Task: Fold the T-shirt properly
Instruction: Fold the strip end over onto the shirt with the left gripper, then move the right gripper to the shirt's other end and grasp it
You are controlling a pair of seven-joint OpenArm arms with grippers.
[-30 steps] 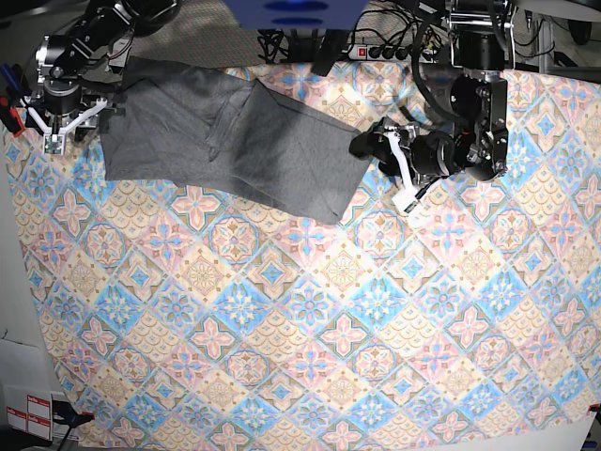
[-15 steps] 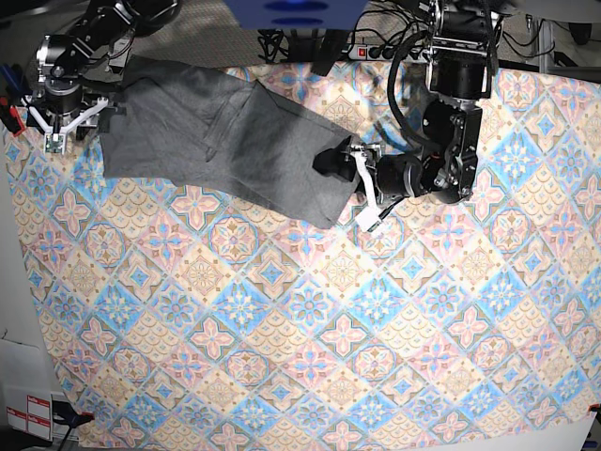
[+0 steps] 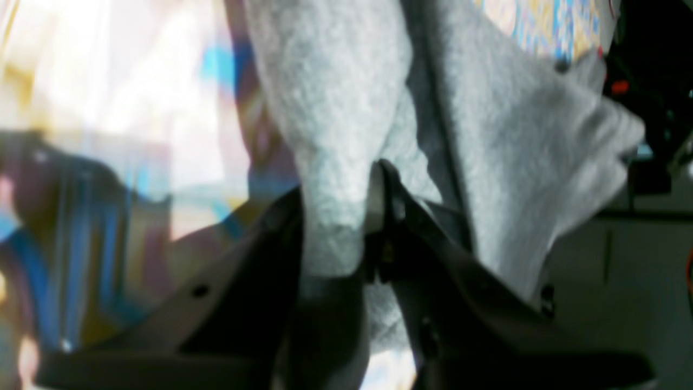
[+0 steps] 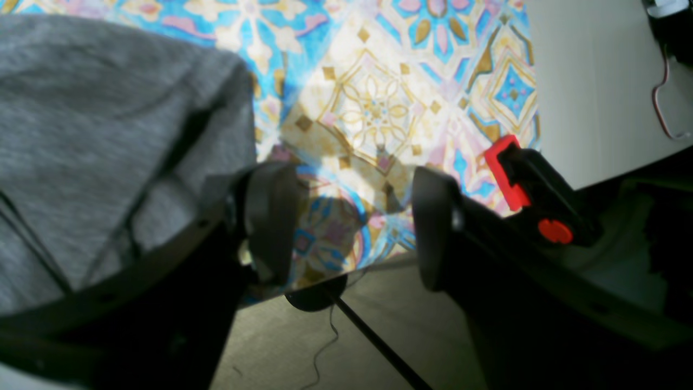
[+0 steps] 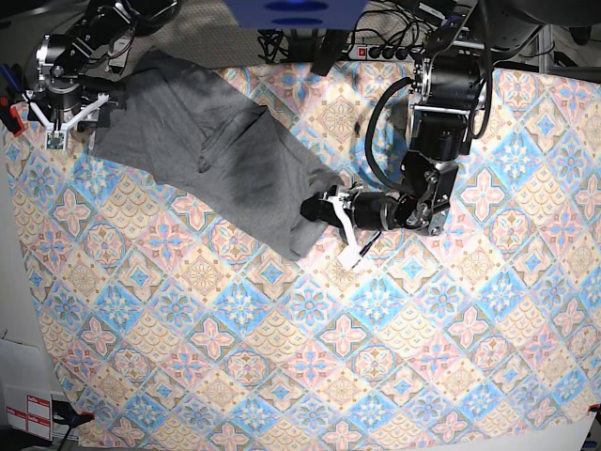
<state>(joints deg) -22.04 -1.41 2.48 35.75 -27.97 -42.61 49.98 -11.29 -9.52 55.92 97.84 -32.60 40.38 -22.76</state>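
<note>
The heather-grey T-shirt (image 5: 216, 150) lies bunched in a slanted band across the back left of the patterned tablecloth (image 5: 376, 357). My left gripper (image 5: 324, 211) is shut on the shirt's lower right end; the left wrist view shows grey cloth (image 3: 346, 108) pinched between its dark fingers (image 3: 254, 260). My right gripper (image 5: 58, 117) is open at the shirt's upper left end, by the table's left edge. In the right wrist view its gap (image 4: 352, 227) holds only tablecloth, and the shirt (image 4: 108, 124) lies against its left finger (image 4: 270, 216).
A red clamp (image 5: 11, 117) sits on the table's left edge, also seen in the right wrist view (image 4: 509, 168). A power strip (image 5: 385, 52) and cables lie behind the table. A blue object (image 5: 296, 11) hangs at the top centre.
My left gripper has moved left and toward the front, dragging the shirt's right end with it, so the shirt now lies more steeply slanted. The right arm has barely moved.
</note>
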